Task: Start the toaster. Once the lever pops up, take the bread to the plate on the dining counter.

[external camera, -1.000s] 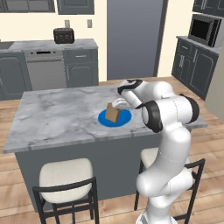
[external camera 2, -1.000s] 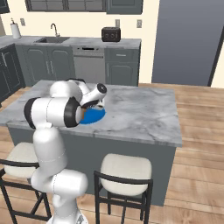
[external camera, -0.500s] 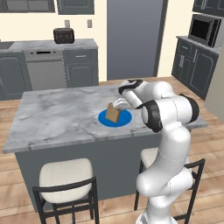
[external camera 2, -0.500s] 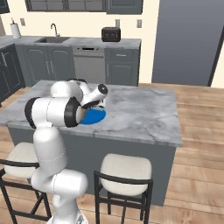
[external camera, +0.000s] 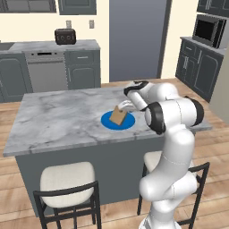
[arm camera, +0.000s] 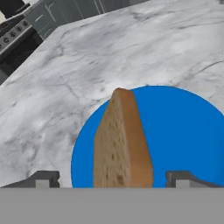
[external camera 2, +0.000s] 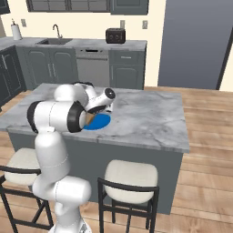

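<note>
The tan bread (arm camera: 122, 144) stands on its edge on the blue plate (arm camera: 183, 131), leaning a little. My gripper (arm camera: 113, 179) is open, with a fingertip (arm camera: 43, 178) on each side of the slice and a gap to it. From the left base view the bread (external camera: 118, 115) rests on the plate (external camera: 127, 121) on the dining counter (external camera: 53, 120), with the gripper (external camera: 124, 106) just above it. The toaster (external camera: 65, 36) sits far back on the kitchen counter; its lever is too small to make out.
Two stools (external camera: 67, 181) stand along the island's near side. A dishwasher (external camera: 47, 74) and grey cabinets line the back wall below the toaster (external camera 2: 115, 35). A sink (external camera 2: 54, 40) is at the back left, a microwave (external camera: 208, 30) at the right.
The jaws have gone from shut on the bread to wide open. The slice stays standing on the plate, and the arm has hardly moved.
</note>
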Robot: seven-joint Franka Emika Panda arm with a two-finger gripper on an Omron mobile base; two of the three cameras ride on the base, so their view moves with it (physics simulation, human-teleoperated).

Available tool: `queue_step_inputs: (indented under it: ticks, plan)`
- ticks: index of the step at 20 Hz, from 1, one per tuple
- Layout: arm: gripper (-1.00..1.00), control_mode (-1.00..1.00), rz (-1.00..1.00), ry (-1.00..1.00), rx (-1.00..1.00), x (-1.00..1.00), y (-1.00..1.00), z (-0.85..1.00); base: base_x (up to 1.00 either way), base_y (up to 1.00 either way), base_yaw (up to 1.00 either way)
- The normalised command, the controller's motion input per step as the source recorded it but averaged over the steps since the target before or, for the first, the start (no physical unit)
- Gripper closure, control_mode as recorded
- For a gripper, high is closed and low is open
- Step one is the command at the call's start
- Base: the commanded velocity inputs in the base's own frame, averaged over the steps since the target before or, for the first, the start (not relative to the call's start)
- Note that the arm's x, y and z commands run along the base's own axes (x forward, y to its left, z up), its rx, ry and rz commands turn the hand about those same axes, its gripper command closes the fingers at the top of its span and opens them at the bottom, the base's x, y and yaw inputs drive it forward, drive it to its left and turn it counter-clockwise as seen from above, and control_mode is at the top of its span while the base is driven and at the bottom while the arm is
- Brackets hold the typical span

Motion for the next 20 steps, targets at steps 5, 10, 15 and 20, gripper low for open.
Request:
queue_step_inputs:
  ticks: [5, 10, 15, 20]
  plan:
    - [-1.00, -1.00, 0.00, -0.09, 0.00, 0.12, -0.36, 0.00, 0.00, 0.00, 0.00]
    - [-1.00, -1.00, 0.00, -0.06, -0.12, 0.18, -0.03, -0.02, 0.00, 0.00, 0.00]
    - [-1.00, -1.00, -0.05, 0.01, -0.19, 0.01, 0.21, 0.22, 0.00, 0.00, 0.00]
    - [-1.00, -1.00, -0.12, 0.06, -0.17, -0.17, 0.42, 0.77, 0.00, 0.00, 0.00]
